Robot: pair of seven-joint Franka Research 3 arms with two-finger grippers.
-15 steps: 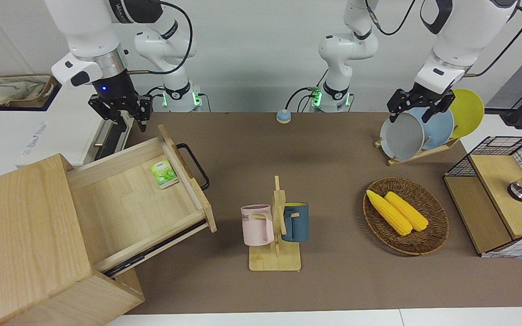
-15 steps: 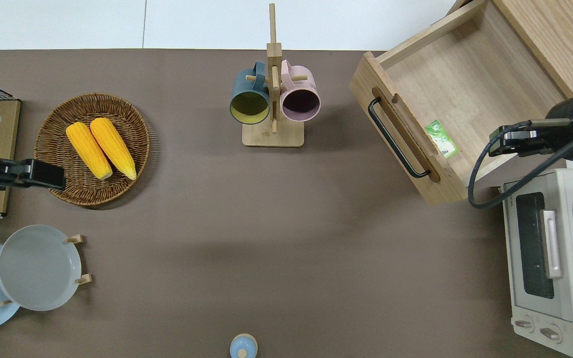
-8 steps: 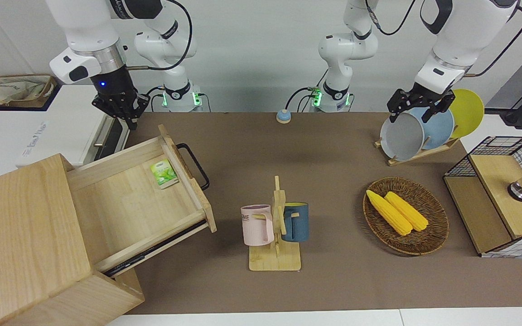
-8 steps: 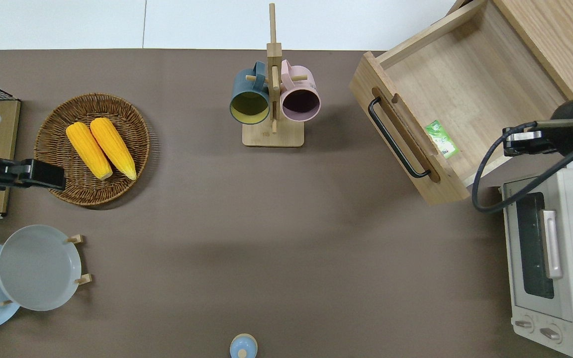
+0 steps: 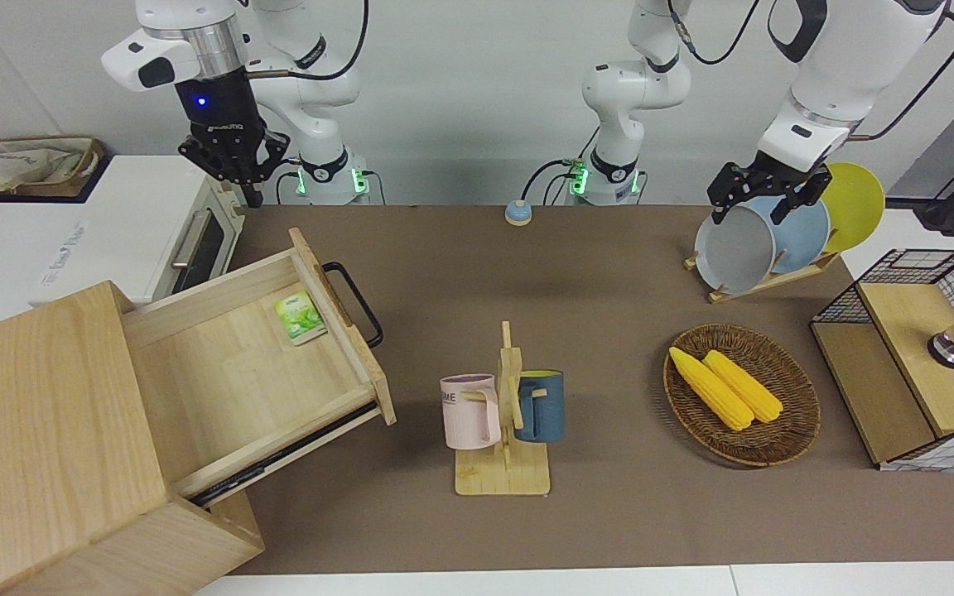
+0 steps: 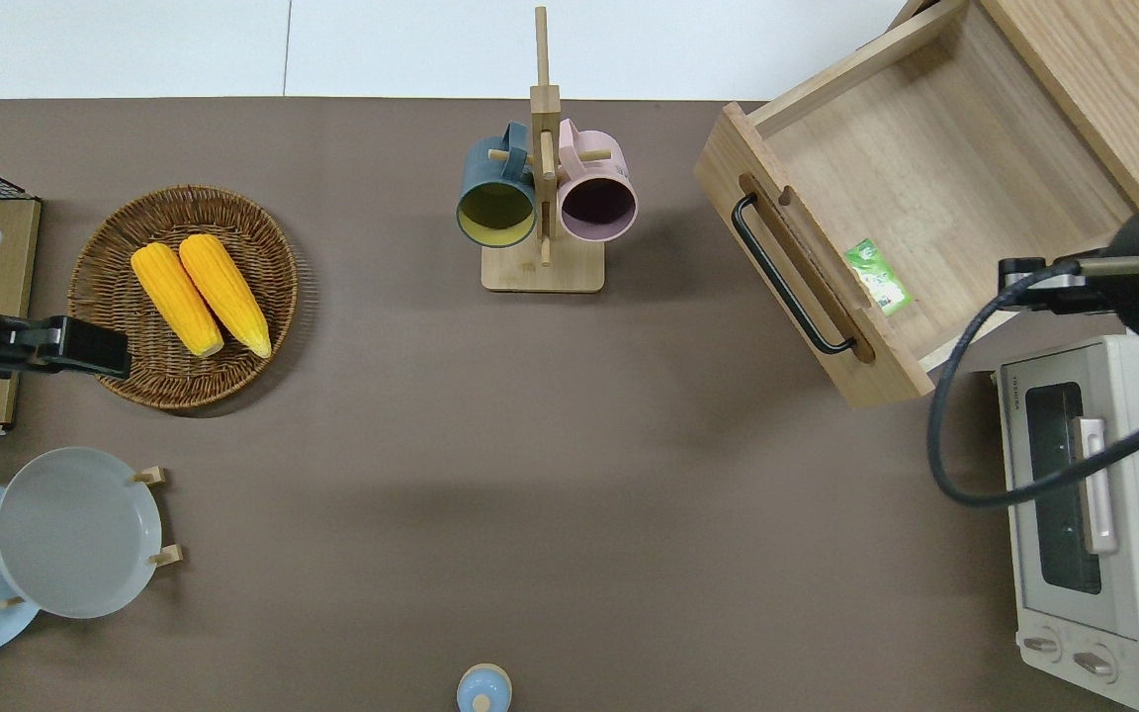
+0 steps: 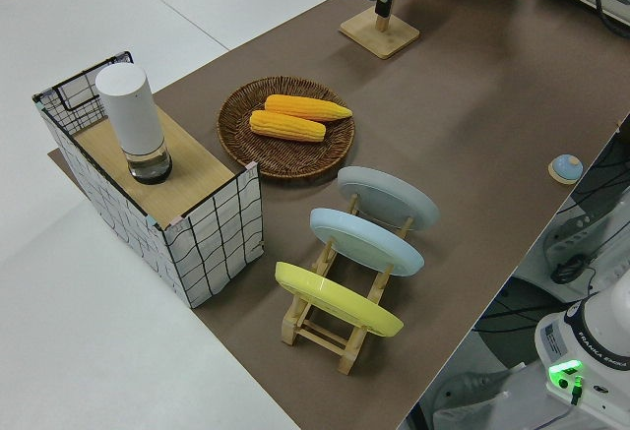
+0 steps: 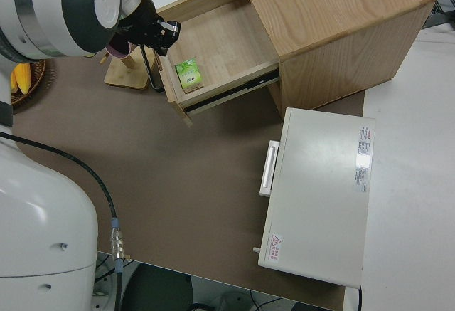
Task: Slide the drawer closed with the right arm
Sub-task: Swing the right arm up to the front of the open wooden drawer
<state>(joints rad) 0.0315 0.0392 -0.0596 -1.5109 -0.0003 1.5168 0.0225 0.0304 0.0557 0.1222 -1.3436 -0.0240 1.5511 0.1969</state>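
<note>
The drawer (image 5: 228, 372) stands pulled far out of the large wooden box (image 5: 30, 414), with its black bar handle (image 5: 357, 302) facing the middle of the table. A small green packet (image 5: 299, 316) lies inside near the front panel. My right gripper (image 5: 249, 186), with the blue light, is raised with its fingers drawn together and holds nothing. In the overhead view it (image 6: 1009, 285) hangs over the side wall of the drawer (image 6: 925, 168) nearest the robots, well clear of the handle (image 6: 787, 277). The left arm is parked, and its gripper (image 5: 763, 199) is open.
A white toaster oven (image 6: 1094, 494) stands beside the drawer, nearer to the robots. A mug rack (image 5: 502, 414) holds two mugs mid-table. A wicker basket (image 5: 800, 414) with corn, a plate rack (image 5: 767, 236) and a mesh cabinet (image 5: 916, 364) are toward the left arm's end.
My right gripper has risen and drawn back from the drawer toward the toaster oven. Its fingers went from spread to together. The drawer and the left arm have not moved.
</note>
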